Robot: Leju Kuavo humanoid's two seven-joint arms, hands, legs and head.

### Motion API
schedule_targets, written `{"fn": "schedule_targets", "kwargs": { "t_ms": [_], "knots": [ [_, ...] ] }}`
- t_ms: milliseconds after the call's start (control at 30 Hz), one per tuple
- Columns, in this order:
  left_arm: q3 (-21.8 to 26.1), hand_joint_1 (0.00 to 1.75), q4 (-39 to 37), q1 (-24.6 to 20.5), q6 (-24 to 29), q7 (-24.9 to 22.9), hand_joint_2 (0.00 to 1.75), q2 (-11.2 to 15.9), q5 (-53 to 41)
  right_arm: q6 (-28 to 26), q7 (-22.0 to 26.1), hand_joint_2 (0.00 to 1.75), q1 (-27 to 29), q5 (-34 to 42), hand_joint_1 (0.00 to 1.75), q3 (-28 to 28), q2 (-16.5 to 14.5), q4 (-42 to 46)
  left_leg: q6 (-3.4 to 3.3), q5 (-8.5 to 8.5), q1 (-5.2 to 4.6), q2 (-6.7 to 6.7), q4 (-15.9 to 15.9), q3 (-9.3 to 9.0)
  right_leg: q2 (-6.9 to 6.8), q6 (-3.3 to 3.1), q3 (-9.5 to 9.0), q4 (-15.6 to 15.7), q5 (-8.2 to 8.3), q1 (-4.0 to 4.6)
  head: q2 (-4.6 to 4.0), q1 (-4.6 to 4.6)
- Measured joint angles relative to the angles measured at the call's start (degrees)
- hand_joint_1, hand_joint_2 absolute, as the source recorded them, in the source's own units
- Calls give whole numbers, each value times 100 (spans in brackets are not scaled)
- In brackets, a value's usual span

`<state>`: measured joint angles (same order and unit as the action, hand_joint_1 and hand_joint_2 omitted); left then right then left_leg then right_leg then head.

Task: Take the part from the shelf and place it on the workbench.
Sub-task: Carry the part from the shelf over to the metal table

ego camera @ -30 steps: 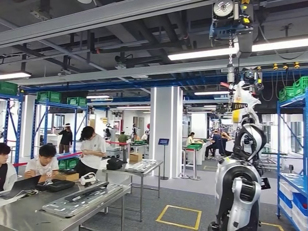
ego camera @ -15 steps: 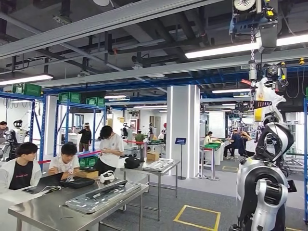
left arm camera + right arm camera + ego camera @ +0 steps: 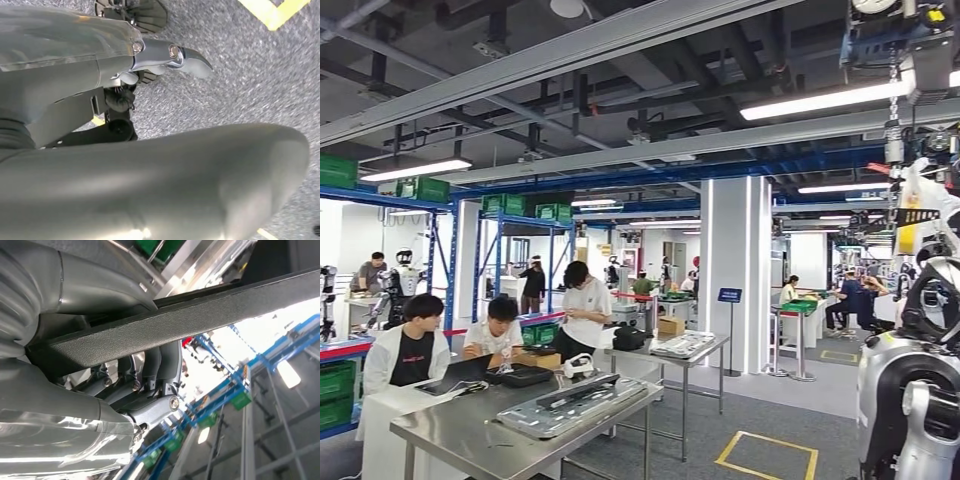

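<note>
The left hand [image 3: 113,65] has a smooth grey cover with a glossy sheen, and a polished silver link fixed by two round screws that tapers to a pale curved tip. Below it sit dark matt brackets and a thick rounded grey thumb. The right hand [image 3: 94,405] shows a grey ribbed cover at nine o'clock, a transparent wrinkled film over its silver shell, darker grey fingers [image 3: 162,365], and bright cross-head screws on a silver knuckle bracket at its centre.
</note>
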<state>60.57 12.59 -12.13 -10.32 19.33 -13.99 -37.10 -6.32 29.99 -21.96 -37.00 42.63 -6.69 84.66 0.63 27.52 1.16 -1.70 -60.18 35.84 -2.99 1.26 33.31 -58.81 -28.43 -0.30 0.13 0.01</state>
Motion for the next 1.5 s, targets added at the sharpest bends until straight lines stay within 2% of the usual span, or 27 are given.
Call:
{"fn": "schedule_targets", "kwargs": {
  "t_ms": [33,100,133,200,233,267,300,333,400,467,567,633,733,767,800,833,900,967,1067,1100,1167,1233,1267,1300,1333,1433,1500],
  "knots": [
    [1,0,0,7,1,1,175,1,2,0,1,175,1,-2,175,3,0,1,-48,-5,-6,34,-7,8,-32,24,-7,9,-6,-7,0,-1],
    [2,0,0,19,1,2,175,2,5,-1,1,175,-3,-1,175,7,-1,1,-121,-20,-6,101,2,6,18,64,24,-122,-137,-31,0,-1],
    [2,0,0,16,1,3,175,3,5,-2,1,175,-6,1,175,7,1,2,-151,-27,-3,131,7,2,87,75,109,-334,-282,-37,0,-1],
    [2,0,0,10,0,3,175,3,5,-2,1,175,-2,3,175,7,13,0,-190,-29,-17,189,8,2,218,65,429,-1050,-638,-35,0,-1],
    [2,0,0,10,1,3,175,3,5,-2,2,175,6,2,175,7,22,-1,-202,-29,-32,223,8,2,242,54,594,-1391,-752,-30,0,-1],
    [2,0,0,12,3,4,175,3,5,-2,2,175,13,1,175,8,30,-2,-210,-30,-50,262,8,0,253,37,694,-1579,-770,-23,0,-1],
    [2,0,0,13,5,4,175,4,5,-2,2,175,17,1,175,8,35,-2,-215,-30,-69,306,7,-5,264,11,696,-1552,-680,-11,0,-1],
    [2,0,0,12,8,5,175,4,5,-2,2,175,17,0,175,8,37,-1,-217,-31,-85,352,7,-14,289,-29,594,-1311,-498,6,0,-1],
    [2,0,-1,2,11,6,175,-2,5,-2,2,175,4,0,175,8,35,1,-218,-32,-105,439,8,-24,430,-146,267,-572,-103,52,0,-1],
    [3,0,-2,-11,12,5,175,-12,-2,-1,0,175,-7,-1,175,8,33,3,-202,-43,-86,507,9,-3,550,-219,85,-138,60,92,1,1],
    [4,0,-2,7,13,2,175,-18,-12,2,-3,175,-14,-8,175,10,17,5,-137,-56,-63,547,19,25,494,-221,34,17,75,98,0,1],
    [4,0,-2,6,16,3,175,-15,-12,2,-2,175,-23,-7,175,10,-9,7,-83,97,-76,446,-166,110,407,-227,-14,131,108,58,0,2],
    [4,0,-1,-9,17,1,175,-13,-12,4,-4,175,-13,-4,175,10,-20,-1,7,551,-32,286,-1073,523,269,-234,-22,150,121,38,0,2],
    [4,0,-1,1,17,-1,175,-11,-12,8,-4,175,-2,-7,175,12,-19,-7,35,600,-11,266,-1288,621,225,-229,-20,144,117,36,0,2],
    [4,0,-1,13,17,-4,175,-9,-11,11,-5,175,9,-10,175,14,-17,-13,62,546,8,248,-1306,623,185,-218,-19,135,109,32,0,2],
    [4,0,-1,24,15,-6,175,-6,-9,14,-5,175,17,-13,175,17,-17,-16,86,395,29,222,-1108,518,150,-198,-19,119,96,24,0,1],
    [4,0,-2,31,8,-9,175,-4,0,15,-4,175,23,-12,175,20,-17,-18,125,84,41,99,-415,164,96,-134,-13,67,54,21,0,2],
    [4,0,-4,33,-2,-12,175,-10,9,15,-9,175,26,-13,175,21,-17,-18,70,-9,22,15,-34,-15,60,-73,3,19,24,41,0,0],
    [4,0,-4,75,-7,-9,175,-13,41,17,-16,175,36,-19,175,26,-14,-28,-81,-9,-9,75,-8,-6,12,-8,-4,10,7,31,0,-1],
    [5,0,-4,87,-7,-6,175,-13,62,18,-21,175,37,-20,175,27,-13,-31,-119,-18,-12,100,-2,-5,40,15,10,-40,-50,17,0,-1],
    [15,0,-4,99,-12,-2,175,-13,102,18,-33,175,42,-20,175,28,-3,-42,-183,-35,-11,150,6,-3,148,44,170,-454,-339,1,0,-1],
    [33,0,-4,116,-26,-2,175,-13,125,18,-40,175,71,-20,175,27,22,-66,-214,-40,-31,208,6,2,228,38,499,-1217,-701,0,0,-1],
    [42,0,-4,133,-32,-3,175,-12,134,18,-41,175,95,-21,175,27,35,-81,-221,-42,-46,242,6,3,242,28,631,-1508,-788,3,0,-1],
    [48,0,-4,150,-36,-3,175,-11,144,18,-42,175,117,-21,175,28,45,-95,-225,-43,-61,279,6,2,251,10,678,-1608,-770,8,0,-1],
    [54,0,-4,164,-37,-2,175,-11,153,18,-42,175,131,-22,175,28,51,-105,-227,-45,-75,322,6,-2,266,-18,617,-1473,-643,18,0,-1],
    [69,0,-4,170,-37,8,175,-17,164,13,-45,175,130,-22,175,29,55,-110,-224,-51,-87,450,6,-11,471,-168,119,-398,-94,73,0,-1],
    [77,0,-4,176,-36,11,175,-24,164,7,-53,175,132,-28,175,29,57,-110,-195,-69,-60,508,7,15,576,-229,-13,-83,3,106,1,0]
  ]
}}
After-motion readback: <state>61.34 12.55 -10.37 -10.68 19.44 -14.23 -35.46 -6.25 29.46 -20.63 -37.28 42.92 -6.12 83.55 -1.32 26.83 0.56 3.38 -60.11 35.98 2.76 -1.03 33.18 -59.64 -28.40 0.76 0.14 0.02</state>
